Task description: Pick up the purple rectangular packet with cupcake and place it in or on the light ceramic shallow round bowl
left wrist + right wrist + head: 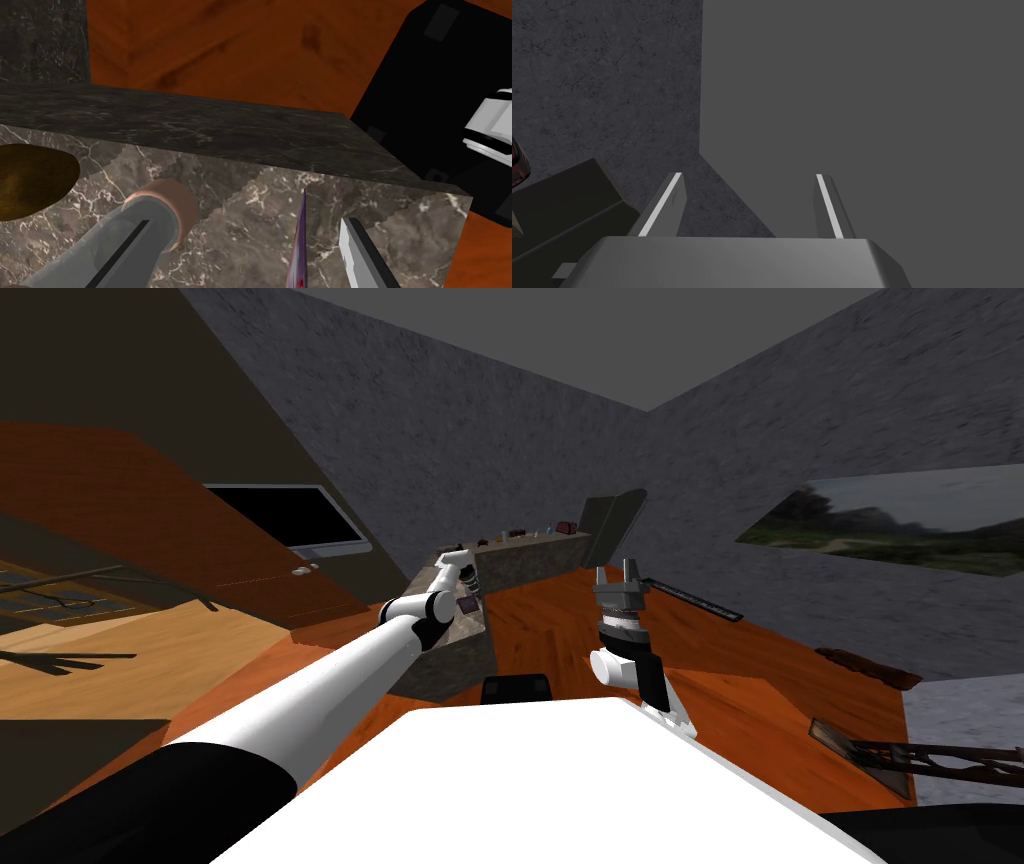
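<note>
The purple packet (299,245) shows edge-on as a thin sliver between my left gripper's (248,222) fingers, nearer the pale one (357,252) and touching neither. The fingers stand wide, so the gripper is open over the marble counter top (240,235). Behind the other finger (117,252) lies a pinkish round-edged object (182,207); what it is I cannot tell. A dark brown round shape (30,180) lies on the counter beside it. In the head view my left gripper (468,591) reaches over the counter's near end (450,648), with the packet (467,605) at its tip. My right gripper (625,571) is raised and open.
The marble counter runs on to a far stretch holding several small items (520,534). A tall dark unit (612,523) stands past its end. A screen (290,520) sits at the left on a wooden unit. Orange wooden floor (560,618) lies between the counter and me.
</note>
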